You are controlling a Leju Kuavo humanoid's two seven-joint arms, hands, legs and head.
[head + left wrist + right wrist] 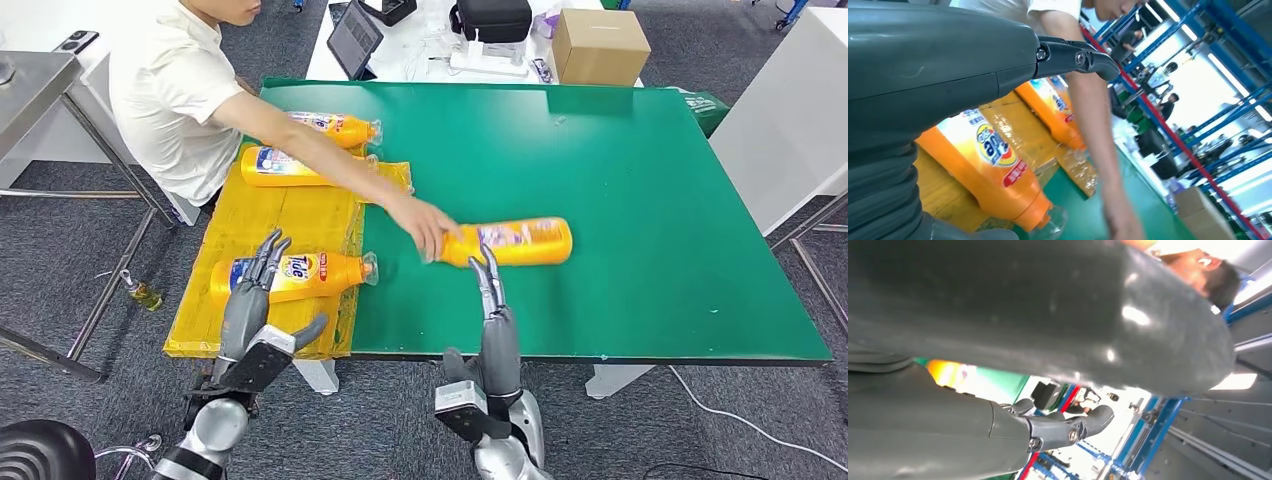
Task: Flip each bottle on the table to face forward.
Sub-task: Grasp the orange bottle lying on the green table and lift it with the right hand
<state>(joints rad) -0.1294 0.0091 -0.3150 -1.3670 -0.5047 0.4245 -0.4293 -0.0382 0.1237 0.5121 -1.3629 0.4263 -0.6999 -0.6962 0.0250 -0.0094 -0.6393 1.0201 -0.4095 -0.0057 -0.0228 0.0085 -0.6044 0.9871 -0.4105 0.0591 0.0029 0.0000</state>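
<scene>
An orange bottle (515,241) lies on its side in the middle of the green table (640,180), and a person's hand (425,225) grips its cap end. Just in front of it my right hand (490,300) hovers open, fingers straight. A second orange bottle (295,274) (993,170) with a Tide label lies on the yellow sheet (280,215). My left hand (250,300) is open, its fingers reaching over that bottle's base end. Two more orange bottles (285,166) (335,126) lie farther back on the sheet.
The person sits at the table's far left, an arm stretched across the sheet. A cardboard box (598,44), a tablet (353,38) and a black case (492,18) stand on the white table behind. A metal table (40,85) is at the left.
</scene>
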